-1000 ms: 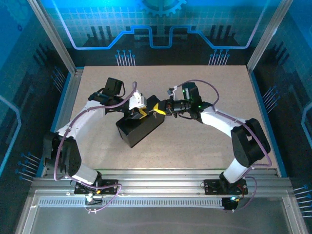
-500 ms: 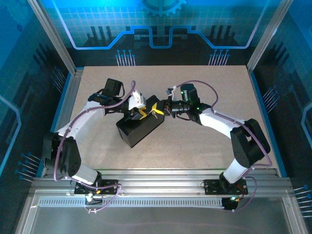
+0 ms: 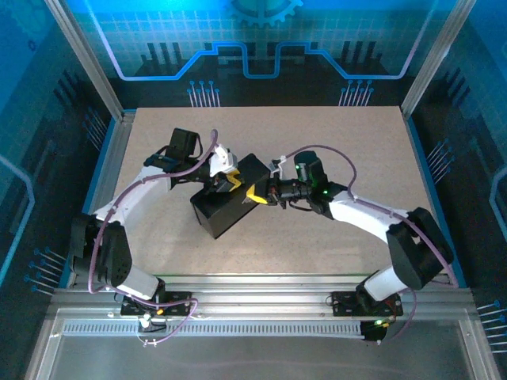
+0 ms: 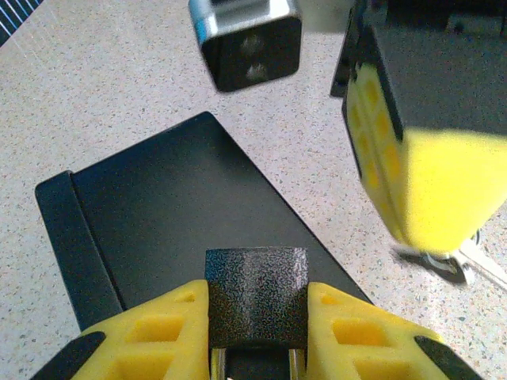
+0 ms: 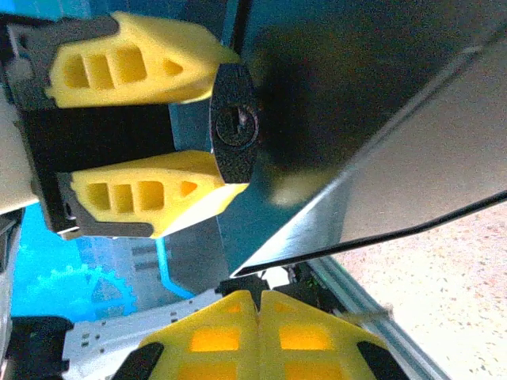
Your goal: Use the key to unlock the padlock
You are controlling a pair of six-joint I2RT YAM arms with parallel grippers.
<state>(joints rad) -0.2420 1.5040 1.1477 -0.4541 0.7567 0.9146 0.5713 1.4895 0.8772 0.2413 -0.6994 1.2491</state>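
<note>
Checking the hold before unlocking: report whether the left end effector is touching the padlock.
Touching. Left wrist view: the left end effector has both fingers pressed against the padlock, no gap.

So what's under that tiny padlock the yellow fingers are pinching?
The black box lies beneath the padlock, which the left gripper holds. Its shackle and anything it hooks onto are hidden by the fingers.

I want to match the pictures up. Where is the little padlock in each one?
Left wrist: the padlock, bottom centre, clamped between the left gripper's yellow fingers.
Right wrist: upper left of centre, keyhole facing the camera, between those fingers.
Top external: too small to make out; look at the left gripper's tip, over the black box.
Shared landmark: the yellow fingers.
</note>
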